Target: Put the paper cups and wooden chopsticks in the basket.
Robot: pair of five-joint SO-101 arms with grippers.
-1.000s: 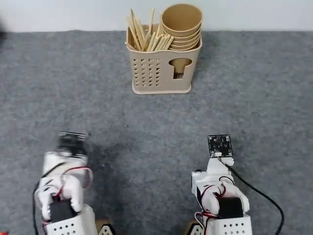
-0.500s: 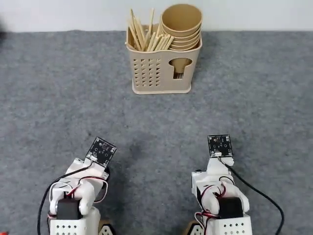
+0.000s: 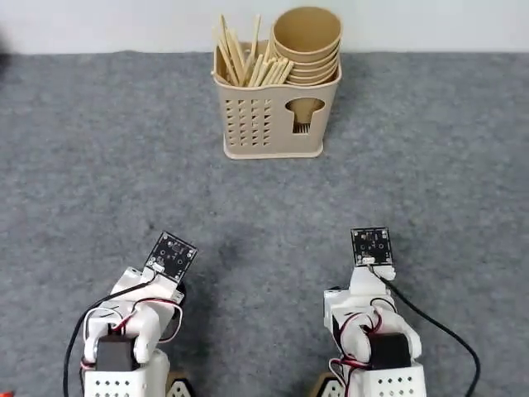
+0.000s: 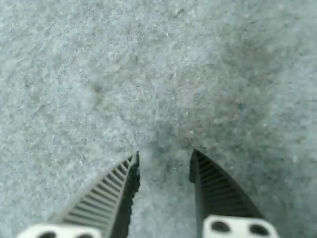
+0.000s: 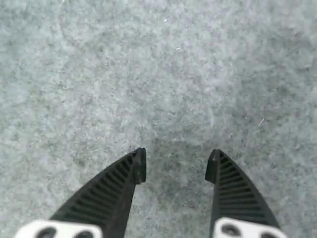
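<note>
The basket (image 3: 269, 124) holds wooden chopsticks (image 3: 240, 58) and stacked paper cups (image 3: 307, 51) (side by side). Well apart from it, left gripper (image 4: 165, 157) and right gripper (image 5: 178, 153) hang, fingers spread, over grey carpet (image 3: 99, 149).

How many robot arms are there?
2. One arm sits at the near edge of the table. The second arm is beside it. Both are far from the basket. None looks hidden.

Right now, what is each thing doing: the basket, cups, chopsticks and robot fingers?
basket: upright, holding the cups and chopsticks
cups: stacked, inside the basket
chopsticks: standing on end, inside the basket
left fingers: open, empty
right fingers: open, empty
</note>
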